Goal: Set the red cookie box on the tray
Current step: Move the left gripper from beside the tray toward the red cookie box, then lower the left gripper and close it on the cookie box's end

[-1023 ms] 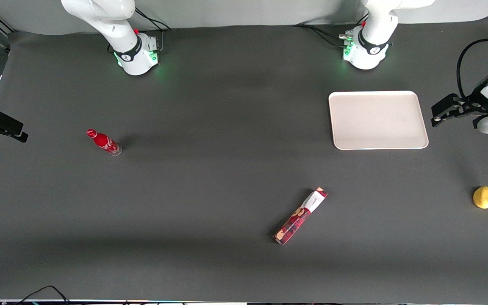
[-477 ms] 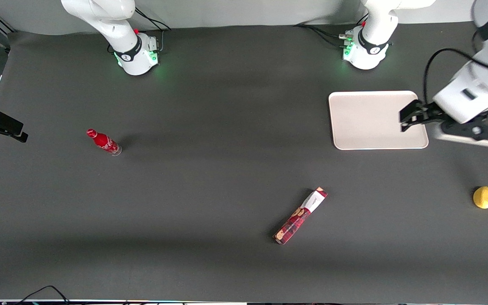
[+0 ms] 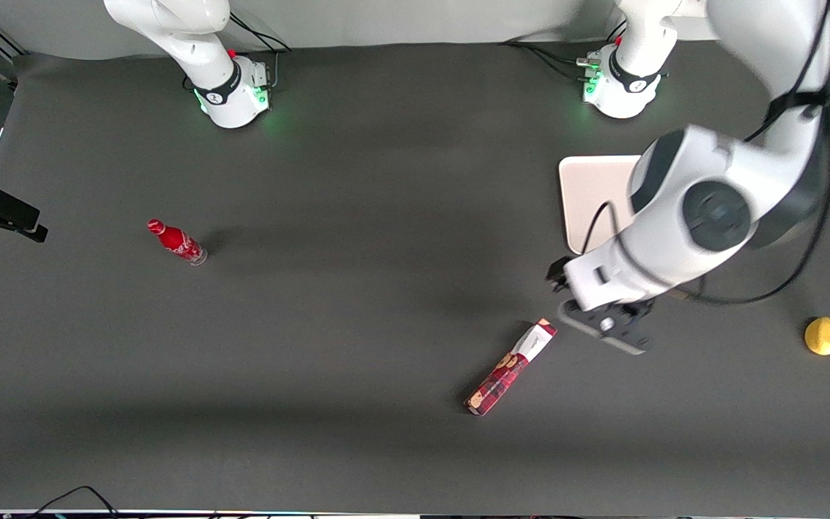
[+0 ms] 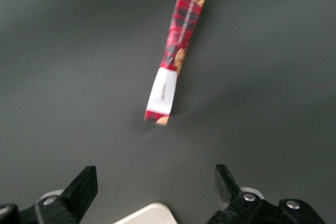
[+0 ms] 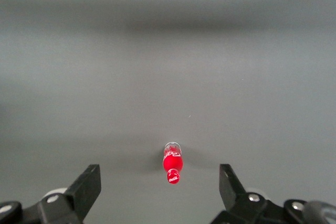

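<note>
— What do we see from the front?

— We see the red cookie box [image 3: 511, 367] lying flat on the dark table [image 3: 357, 324], on a slant. Its white end points toward the tray [image 3: 591, 202]. The box is well apart from the tray and nearer to the front camera. The big white arm covers most of the tray, so we only see one strip of it.

— And the gripper [image 3: 572, 282]?

— It hangs above the table between the tray and the box, near the box's white end. From the front the arm hides most of it.

— Does the wrist camera help us?

— Yes. There we see the gripper [image 4: 156, 192] with its two black fingers [image 4: 80, 188] spread wide, and nothing is between them. The red cookie box [image 4: 177, 52] lies on the table a little way off. A pale corner of the tray [image 4: 147, 214] peeks in between the fingers.

— What else is around?

— A yellow lemon [image 3: 823, 336] sits toward the working arm's end of the table. A small red bottle [image 3: 176, 241] stands toward the parked arm's end. The parked arm's camera shows that red bottle [image 5: 172, 164] too. Nothing lies between the gripper and the box.
</note>
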{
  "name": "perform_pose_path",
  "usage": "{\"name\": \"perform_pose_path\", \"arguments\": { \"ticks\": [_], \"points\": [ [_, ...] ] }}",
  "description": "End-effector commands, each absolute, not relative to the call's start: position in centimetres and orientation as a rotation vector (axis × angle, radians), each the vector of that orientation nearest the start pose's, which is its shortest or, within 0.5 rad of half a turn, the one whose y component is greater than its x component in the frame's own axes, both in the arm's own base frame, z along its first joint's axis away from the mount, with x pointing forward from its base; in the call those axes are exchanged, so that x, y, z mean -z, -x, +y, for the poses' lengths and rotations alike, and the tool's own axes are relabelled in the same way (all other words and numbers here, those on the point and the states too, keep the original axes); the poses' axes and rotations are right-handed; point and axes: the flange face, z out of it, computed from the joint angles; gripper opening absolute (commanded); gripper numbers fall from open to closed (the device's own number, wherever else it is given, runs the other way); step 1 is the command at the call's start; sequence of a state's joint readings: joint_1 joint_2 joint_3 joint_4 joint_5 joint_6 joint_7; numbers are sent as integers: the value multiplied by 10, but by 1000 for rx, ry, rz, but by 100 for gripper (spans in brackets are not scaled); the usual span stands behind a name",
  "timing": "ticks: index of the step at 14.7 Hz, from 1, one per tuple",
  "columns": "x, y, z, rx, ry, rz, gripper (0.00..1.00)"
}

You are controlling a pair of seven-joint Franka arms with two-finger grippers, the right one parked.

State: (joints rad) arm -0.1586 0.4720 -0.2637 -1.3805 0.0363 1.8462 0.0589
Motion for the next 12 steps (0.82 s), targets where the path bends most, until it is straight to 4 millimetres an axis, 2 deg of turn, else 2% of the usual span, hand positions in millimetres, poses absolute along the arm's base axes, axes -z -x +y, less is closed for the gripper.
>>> {"name": "perform_pose_path", "arguments": {
  "ticks": [1, 5, 12],
  "points": [
    [-399, -675, -295, 3, 3077, 892, 100],
    [-338, -690, -307, 66, 3064, 1006, 100],
    [-266, -698, -324, 162, 3040, 1016, 100]
  ]
}}
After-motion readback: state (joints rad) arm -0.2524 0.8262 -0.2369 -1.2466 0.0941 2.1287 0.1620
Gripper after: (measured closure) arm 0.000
